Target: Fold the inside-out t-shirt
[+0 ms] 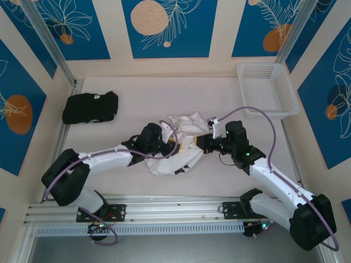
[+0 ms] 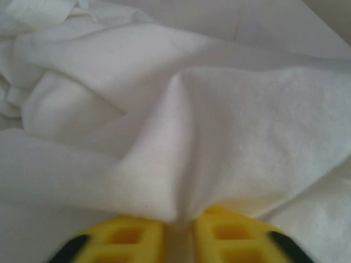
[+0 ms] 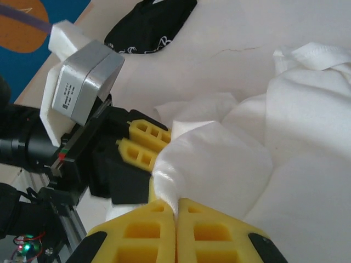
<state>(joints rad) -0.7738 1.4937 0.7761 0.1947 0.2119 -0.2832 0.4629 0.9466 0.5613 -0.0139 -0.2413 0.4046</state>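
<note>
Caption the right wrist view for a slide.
Right gripper and left gripper pinch the white t-shirt; black garment lies beyond.

From above, the crumpled white thin-cotton t-shirt (image 1: pixel 184 156) hides the fingertips of the left gripper (image 1: pixel 172 147) and the right gripper (image 1: pixel 199 143), and its sleeves and collar cannot be told apart. In the left wrist view the left gripper's blurred yellow fingers (image 2: pixel 129 238) are cut off by the bottom edge, their tips under a shirt fold. In the right wrist view the right gripper's yellow fingers (image 3: pixel 211 233) are cut off likewise. The black folded garment (image 3: pixel 151 24) beyond the shirt is cut by the top edge, its pale lettering too small to read.
</note>
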